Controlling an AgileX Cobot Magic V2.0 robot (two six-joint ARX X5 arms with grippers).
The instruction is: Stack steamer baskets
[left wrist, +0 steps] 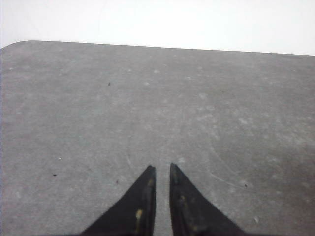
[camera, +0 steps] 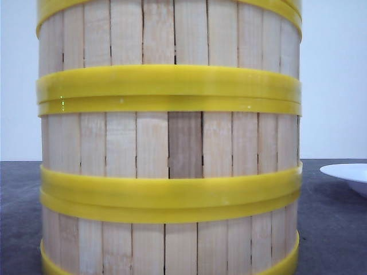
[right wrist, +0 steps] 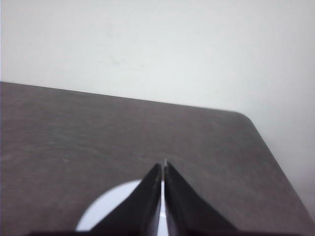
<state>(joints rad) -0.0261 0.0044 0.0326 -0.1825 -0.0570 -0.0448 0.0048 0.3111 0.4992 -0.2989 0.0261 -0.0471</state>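
Observation:
The steamer baskets stand stacked in one column close to the front camera and fill most of that view. The lowest basket (camera: pixel 149 246) carries the middle basket (camera: pixel 132 143), and the top basket (camera: pixel 166 34) runs out of the frame. Their yellow rims meet evenly. Neither gripper shows in the front view. My left gripper (left wrist: pixel 161 167) hangs over bare grey table, its fingers drawn together but for a thin slit, with nothing between them. My right gripper (right wrist: pixel 163 164) is shut and empty, above a white plate (right wrist: pixel 106 209).
The white plate (camera: pixel 350 172) sits on the dark table to the right of the stack. The table's (right wrist: pixel 236 147) rounded far corner shows in the right wrist view, with a pale wall behind it. Another rounded table edge (left wrist: pixel 29 44) shows in the left wrist view.

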